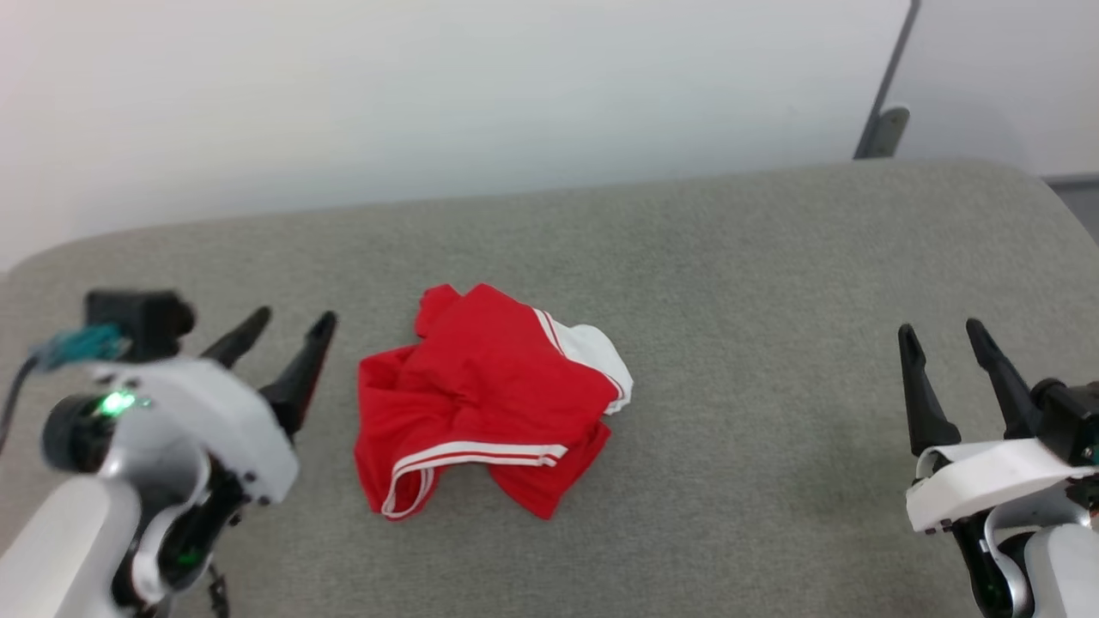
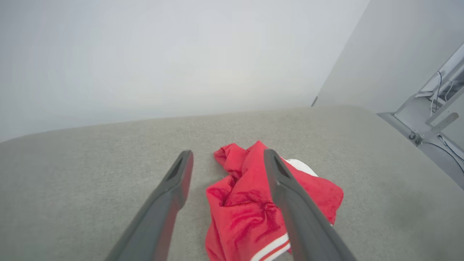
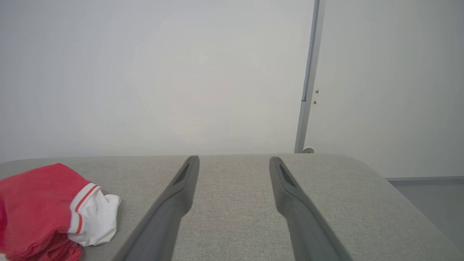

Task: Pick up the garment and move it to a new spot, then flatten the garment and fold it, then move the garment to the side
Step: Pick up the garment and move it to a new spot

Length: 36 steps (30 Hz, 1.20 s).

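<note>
From the head, the garment (image 1: 481,403) lies crumpled left of centre on the grey padded surface (image 1: 755,300), with wide bare room to its right. The left gripper (image 1: 294,318), spread and empty, hangs just beside the garment's left edge. The right gripper (image 1: 940,328), also spread and empty, is well apart.

The left wrist adds a metal frame (image 2: 435,119) with cables past the rounded corner.

The right wrist shows the white sleeve end, a wall strip (image 3: 308,72), and floor (image 3: 427,195).

No legible text, label, brand, number or sign anywhere.
</note>
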Motion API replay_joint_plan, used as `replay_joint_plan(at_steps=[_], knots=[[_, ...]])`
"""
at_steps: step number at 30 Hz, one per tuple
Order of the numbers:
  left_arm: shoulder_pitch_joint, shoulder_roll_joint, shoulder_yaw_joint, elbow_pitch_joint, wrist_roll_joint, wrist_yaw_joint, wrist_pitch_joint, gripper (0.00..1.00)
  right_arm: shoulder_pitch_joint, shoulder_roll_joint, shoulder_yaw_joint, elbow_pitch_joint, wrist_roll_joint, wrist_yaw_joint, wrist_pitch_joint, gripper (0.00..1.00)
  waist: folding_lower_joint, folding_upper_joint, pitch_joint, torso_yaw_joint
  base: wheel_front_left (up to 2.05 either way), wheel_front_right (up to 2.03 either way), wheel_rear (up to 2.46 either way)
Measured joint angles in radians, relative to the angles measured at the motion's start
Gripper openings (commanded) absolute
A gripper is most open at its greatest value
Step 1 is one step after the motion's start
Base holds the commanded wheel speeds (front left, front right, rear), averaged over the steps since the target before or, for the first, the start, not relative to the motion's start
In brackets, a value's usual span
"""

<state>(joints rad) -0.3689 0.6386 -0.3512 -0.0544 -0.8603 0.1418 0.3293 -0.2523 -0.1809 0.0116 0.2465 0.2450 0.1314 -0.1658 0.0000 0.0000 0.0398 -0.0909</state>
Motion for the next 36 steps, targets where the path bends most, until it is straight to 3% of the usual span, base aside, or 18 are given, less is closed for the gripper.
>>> replay_joint_plan(at_steps=[10, 15, 26, 36], knots=[[0.191, 0.007, 0.126, -0.018, 0.026, -0.016, -0.314, 1.0, 0.03, -0.01, 0.006, 0.023, 0.002, 0.0, -0.007, 1.0, 0.0, 0.0, -0.049, 0.059, 0.0, 0.0, 0.0], [0.285, 0.004, 0.18, 0.023, 0.008, -0.029, -0.411, 1.0, 0.051, -0.018, 0.0, 0.028, 0.002, 0.0, -0.013, 1.0, 0.0, 0.0, -0.067, 0.087, 0.0, 0.0, 0.0], [0.444, 0.001, 0.27, 0.058, -0.051, -0.05, -0.513, 1.0, 0.084, -0.017, -0.019, 0.027, 0.003, 0.0, -0.023, 1.0, 0.0, 0.0, -0.085, 0.119, 0.0, 0.0, 0.0], [0.455, 0.01, 0.272, 0.072, -0.053, -0.072, -0.528, 1.0, 0.094, -0.007, -0.027, 0.022, 0.003, 0.0, -0.018, 1.0, 0.0, 0.0, -0.077, 0.134, 0.0, 0.0, 0.0]])
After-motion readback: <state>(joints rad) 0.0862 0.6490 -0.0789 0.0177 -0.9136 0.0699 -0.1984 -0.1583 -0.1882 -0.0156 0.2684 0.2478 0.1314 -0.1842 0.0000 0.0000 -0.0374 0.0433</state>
